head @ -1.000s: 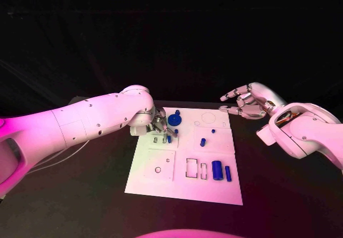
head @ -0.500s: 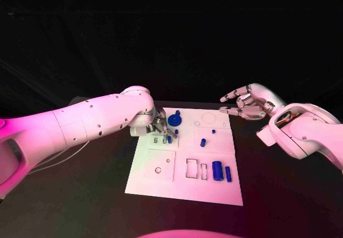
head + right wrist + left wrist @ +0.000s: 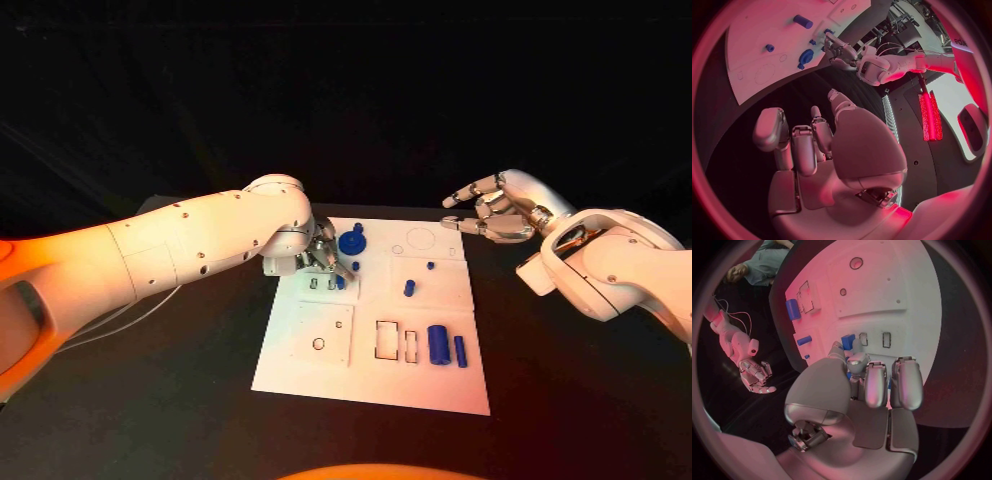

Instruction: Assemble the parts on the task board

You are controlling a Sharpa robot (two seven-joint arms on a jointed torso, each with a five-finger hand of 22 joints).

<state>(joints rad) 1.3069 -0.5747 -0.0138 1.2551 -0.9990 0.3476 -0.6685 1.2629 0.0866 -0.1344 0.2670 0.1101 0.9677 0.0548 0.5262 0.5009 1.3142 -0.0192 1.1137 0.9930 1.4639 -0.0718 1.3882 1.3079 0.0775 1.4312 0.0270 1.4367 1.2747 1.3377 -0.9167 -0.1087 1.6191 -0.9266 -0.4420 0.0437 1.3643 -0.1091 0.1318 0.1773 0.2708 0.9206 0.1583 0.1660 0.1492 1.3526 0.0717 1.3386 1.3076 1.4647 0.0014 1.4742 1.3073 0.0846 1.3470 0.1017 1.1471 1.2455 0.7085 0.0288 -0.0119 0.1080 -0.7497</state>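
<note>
The white task board (image 3: 320, 365) (image 3: 904, 295) lies mid-table. My left hand (image 3: 320, 252) (image 3: 873, 385) hangs over its far left part, fingers curled. Its thumb and a fingertip hover close to a small blue part (image 3: 340, 282) (image 3: 848, 341) that stands upright beside two narrow slots (image 3: 886, 339). A round blue gear-like part (image 3: 353, 241) (image 3: 806, 56) sits just beyond that hand. Two small blue pegs (image 3: 410, 287) stand near the board's middle, and two blue cylinders (image 3: 437, 343) (image 3: 793, 309) lie at its near right. My right hand (image 3: 490, 213) (image 3: 817, 150) hovers off the far right corner, fingers apart, holding nothing.
Rectangular cut-outs (image 3: 387, 338) and a round hole (image 3: 317, 343) mark the board's near half, and a faint circle outline (image 3: 421, 238) its far right. Black table (image 3: 159, 400) surrounds the board. My left arm (image 3: 173, 245) spans the table's left side.
</note>
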